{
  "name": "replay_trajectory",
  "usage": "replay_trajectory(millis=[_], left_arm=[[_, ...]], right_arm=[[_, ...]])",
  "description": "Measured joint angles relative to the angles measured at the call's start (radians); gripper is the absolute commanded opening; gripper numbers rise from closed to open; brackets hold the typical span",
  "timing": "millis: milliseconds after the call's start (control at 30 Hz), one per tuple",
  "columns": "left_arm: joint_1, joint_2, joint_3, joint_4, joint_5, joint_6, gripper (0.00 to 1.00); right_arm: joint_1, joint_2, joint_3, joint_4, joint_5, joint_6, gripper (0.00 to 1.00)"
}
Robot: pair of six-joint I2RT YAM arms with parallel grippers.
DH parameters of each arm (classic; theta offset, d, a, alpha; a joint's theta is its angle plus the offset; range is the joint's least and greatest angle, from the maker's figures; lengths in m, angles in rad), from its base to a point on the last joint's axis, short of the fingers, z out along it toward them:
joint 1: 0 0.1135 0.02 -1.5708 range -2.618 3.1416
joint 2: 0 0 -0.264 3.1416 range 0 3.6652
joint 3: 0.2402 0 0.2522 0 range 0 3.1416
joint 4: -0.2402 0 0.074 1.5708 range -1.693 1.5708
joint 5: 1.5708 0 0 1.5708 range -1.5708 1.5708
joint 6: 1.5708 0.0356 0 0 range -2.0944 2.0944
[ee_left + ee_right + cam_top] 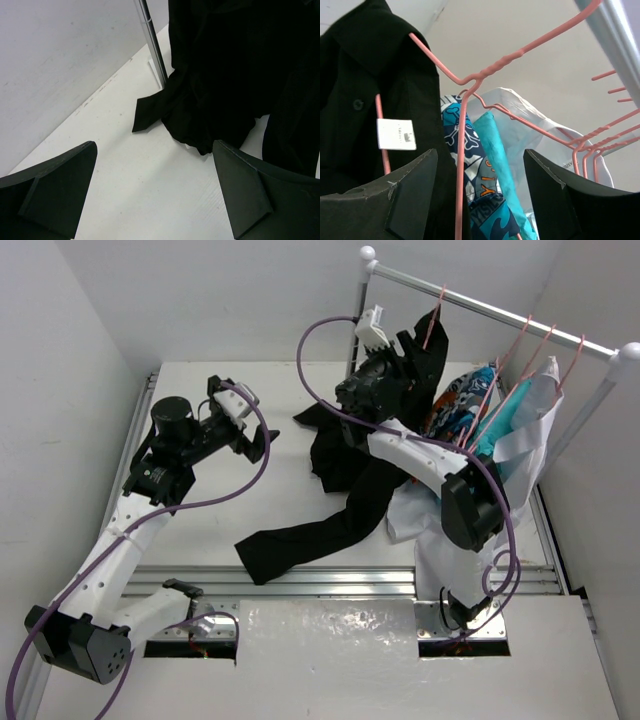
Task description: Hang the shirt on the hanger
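The black shirt (pixel 340 455) hangs from a pink hanger (pixel 432 325) on the rack rod. Its body and one long sleeve trail down over the table. In the right wrist view the shirt (pixel 360 65) covers the hanger's left arm, with a white label (pixel 396 134) at the neck. The hanger (pixel 485 72) has its hook over the rod. My right gripper (pixel 480 155) is open, and the hanger's bare wire runs between its jaws, touching neither. It sits high by the rack's left end (pixel 385 340). My left gripper (pixel 154 150) is open over bare table, left of the shirt (pixel 235 65).
The rack rod (pixel 480 308) also carries pink hangers with a blue-orange patterned garment (pixel 465 405), a teal one (pixel 500 150) and a white one (pixel 525 440). The rack's left post (pixel 152 45) stands beside the shirt's hem. Walls close in the left and back.
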Motion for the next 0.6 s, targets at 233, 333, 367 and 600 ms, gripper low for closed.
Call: replay_trajectory(millis=[233,333,367,600], left_arm=[[0.000,0.000,0.000,-0.026,0.003,0.011,0.99],[0.000,0.000,0.000,-0.035,0.005,0.012,0.99],[0.000,0.000,0.000,-0.038,0.005,0.012,0.99],[0.000,0.000,0.000,-0.040,0.000,0.008,0.99]], right_arm=[[0.079,0.000,0.119,0.001,0.000,-0.074,0.75],[0.138,0.001,0.189,0.003,0.000,-0.127,0.76],[0.158,0.002,0.213,0.003,0.000,-0.147,0.76],[0.280,0.024,0.342,0.013,-0.002,-0.343,0.76]])
